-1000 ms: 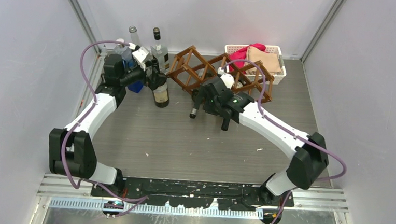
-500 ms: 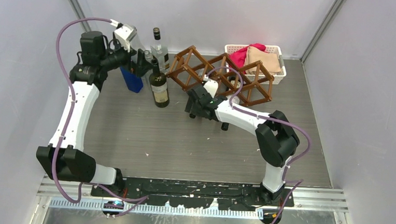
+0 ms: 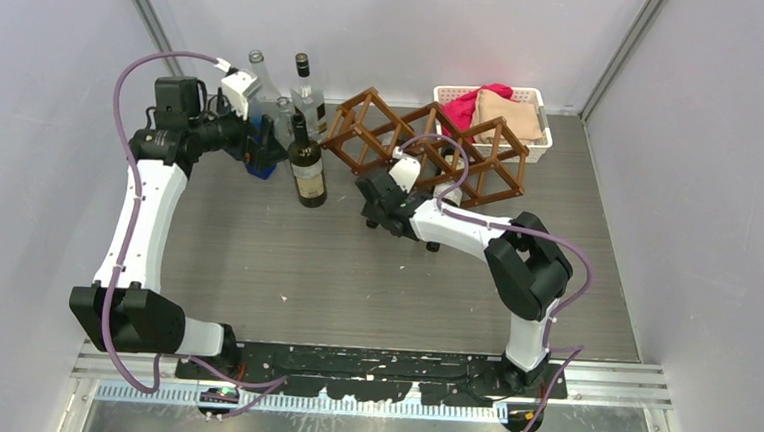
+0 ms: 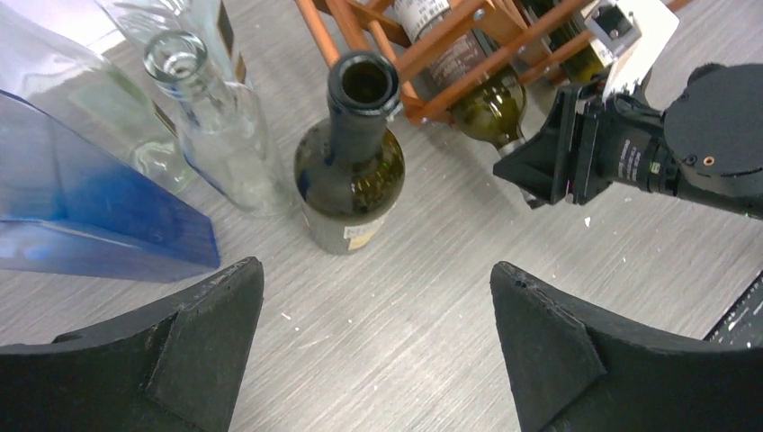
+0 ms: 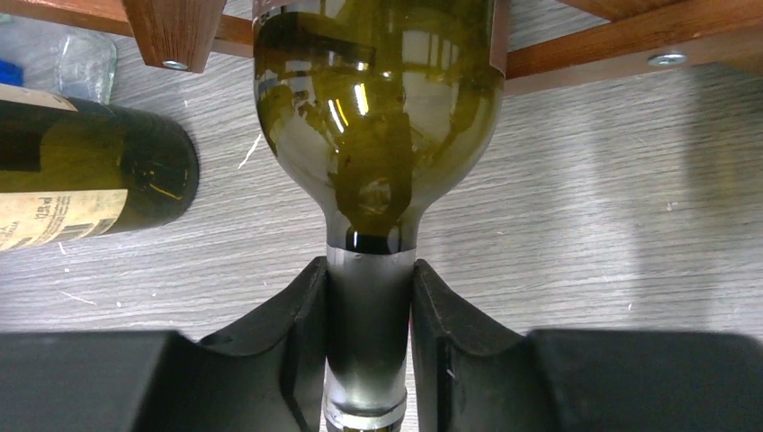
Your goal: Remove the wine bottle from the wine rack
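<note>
Wine bottle (image 5: 378, 117) is seen lying in a lower cell of the wine rack (image 3: 432, 144), neck poking out toward the near side, low over the table (image 3: 374, 286). It is not yet pulled off the rack. The neck is clamped by the right gripper (image 5: 369, 346), jaws narrow, 2 fingers (image 5: 301, 342) pressed on either side of the glass just below the shoulder. The left gripper (image 4: 378, 315) is held above the far-left corner, jaws wide, nothing between them. Beneath it 1 dark green bottle (image 4: 351, 171) is stood upright and uncorked, near the rack's left end. Clear glass bottles (image 4: 216, 135) and a blue translucent container (image 4: 90, 207) are grouped just left of that. A white basket (image 3: 541, 131) with pink and tan cloths is set behind the rack's right end.
</note>
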